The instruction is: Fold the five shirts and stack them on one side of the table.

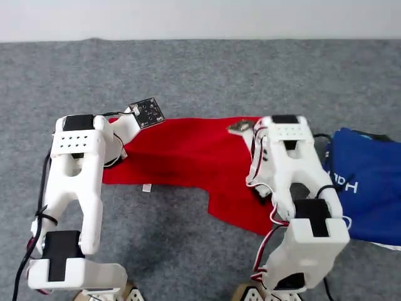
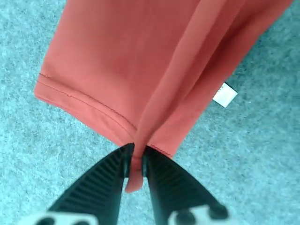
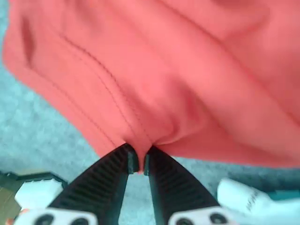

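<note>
A red shirt [image 1: 188, 157] lies spread across the middle of the grey table between the two arms. My left gripper [image 2: 135, 161] is shut on a pinched fold at the red shirt's [image 2: 140, 61] hemmed edge, at its left end in the high view. My right gripper [image 3: 139, 161] is shut on a bunched fold of the red shirt [image 3: 187, 70] near its stitched hem, at the shirt's right side. A white label [image 2: 225, 95] sticks out from the shirt's edge; the same label [image 1: 146, 187] lies at the shirt's front edge.
A blue shirt [image 1: 366, 188] with white print lies folded at the right edge of the table, beside the right arm [image 1: 294, 182]. The left arm [image 1: 75, 188] stands over the shirt's left end. Bare grey table surface [image 1: 188, 75] stretches behind the shirt.
</note>
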{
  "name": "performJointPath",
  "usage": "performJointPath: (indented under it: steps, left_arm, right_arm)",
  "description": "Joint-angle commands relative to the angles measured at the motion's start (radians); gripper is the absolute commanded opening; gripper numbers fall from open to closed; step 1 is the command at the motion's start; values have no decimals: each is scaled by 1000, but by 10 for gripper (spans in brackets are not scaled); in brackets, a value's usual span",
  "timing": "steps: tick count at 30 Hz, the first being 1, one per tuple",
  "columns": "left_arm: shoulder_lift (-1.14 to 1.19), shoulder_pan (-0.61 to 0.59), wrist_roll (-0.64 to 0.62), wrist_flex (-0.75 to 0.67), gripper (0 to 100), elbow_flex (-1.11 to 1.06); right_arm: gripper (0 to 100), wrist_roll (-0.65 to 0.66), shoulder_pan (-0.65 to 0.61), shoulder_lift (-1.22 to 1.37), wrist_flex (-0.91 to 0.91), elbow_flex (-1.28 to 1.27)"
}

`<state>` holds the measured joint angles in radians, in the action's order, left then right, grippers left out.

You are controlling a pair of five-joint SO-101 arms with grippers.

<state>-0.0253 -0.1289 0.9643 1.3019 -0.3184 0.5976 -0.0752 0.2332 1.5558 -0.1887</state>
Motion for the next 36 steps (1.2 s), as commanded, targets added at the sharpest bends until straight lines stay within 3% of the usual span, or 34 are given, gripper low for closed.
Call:
performJointPath:
  steps: [1,5,12,16,22,28,36]
  left_arm:
    - [-78,5,-6,31,5,28]
    - [-176,5,-26,78,5,70]
    - [-365,-3,-175,15,5,110]
    - [-474,-3,-290,-58,5,130]
    - [-631,-3,-450,-259,5,131]
    - [-815,-2,-448,-341,5,194]
    - [-1062,-5,-428,-345,5,285]
  right_arm:
    - [10,14,4,-131,94,155]
    - [10,37,4,-216,193,278]
    - [10,37,36,-367,237,537]
    - [12,48,114,-401,234,744]
    - [13,164,246,-401,165,1142]
    - [13,275,311,-409,65,1455]
    - [12,311,461,-414,62,1804]
